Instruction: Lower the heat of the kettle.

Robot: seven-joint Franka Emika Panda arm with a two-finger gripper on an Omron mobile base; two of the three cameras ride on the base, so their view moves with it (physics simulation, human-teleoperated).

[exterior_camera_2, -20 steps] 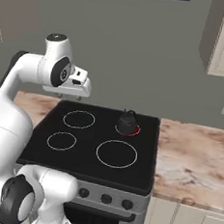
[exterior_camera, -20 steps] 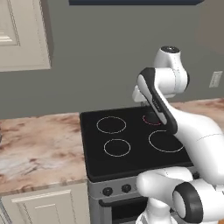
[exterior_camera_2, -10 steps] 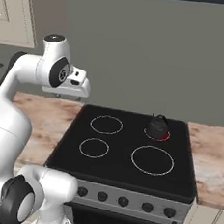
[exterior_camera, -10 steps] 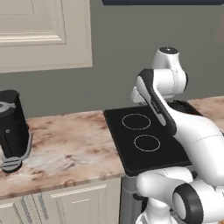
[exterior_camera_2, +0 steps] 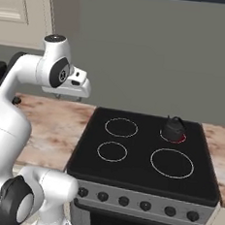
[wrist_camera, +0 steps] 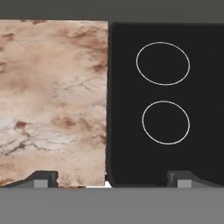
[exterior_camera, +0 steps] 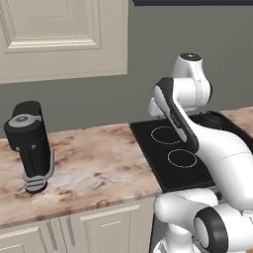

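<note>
A flat grey wall backs the brown-veined marble worktop. Cream panelled wall cabinets hang above the worktop, cream cabinet doors sit beneath it, and a black glass-topped stove stands set into it.

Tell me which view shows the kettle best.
Right base view: the kettle sits whole on the red-glowing back right burner. In the left base view the arm partly covers that spot. The hand view looks at the stove's left burners instead.

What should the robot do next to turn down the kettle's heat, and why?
Probably lower the open gripper toward the stove knobs. The kettle sits on a red-glowing burner, while the gripper hangs high above the counter edge, far from the knobs.
</note>
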